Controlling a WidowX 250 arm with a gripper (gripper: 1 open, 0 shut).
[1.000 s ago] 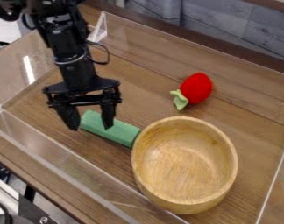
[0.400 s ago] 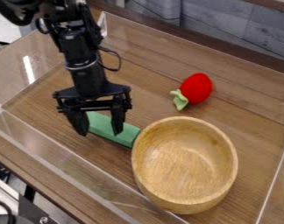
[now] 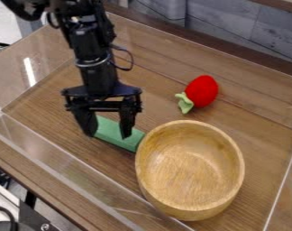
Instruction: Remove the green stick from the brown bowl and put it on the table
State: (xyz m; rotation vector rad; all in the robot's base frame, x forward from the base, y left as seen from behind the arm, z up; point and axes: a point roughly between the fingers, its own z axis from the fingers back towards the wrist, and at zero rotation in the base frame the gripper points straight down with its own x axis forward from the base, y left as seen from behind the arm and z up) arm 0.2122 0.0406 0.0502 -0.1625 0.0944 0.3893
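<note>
Hand (image 3: 109, 126) open, astride green stick (image 3: 117, 135) | stick flat on bench (image 3: 160, 72), outside brown bowl (image 3: 191, 168) | I'd grip, then lift straight up, avoiding dragging it.

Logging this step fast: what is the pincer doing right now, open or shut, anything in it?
Pincer: open, fingers spread over the flat light-green stick lying on the wood-grain table; holding nothing.

Grained wooden bowl (image 3: 191, 170), matte green stick (image 3: 117, 136), glossy acrylic walls (image 3: 64, 171).
</note>
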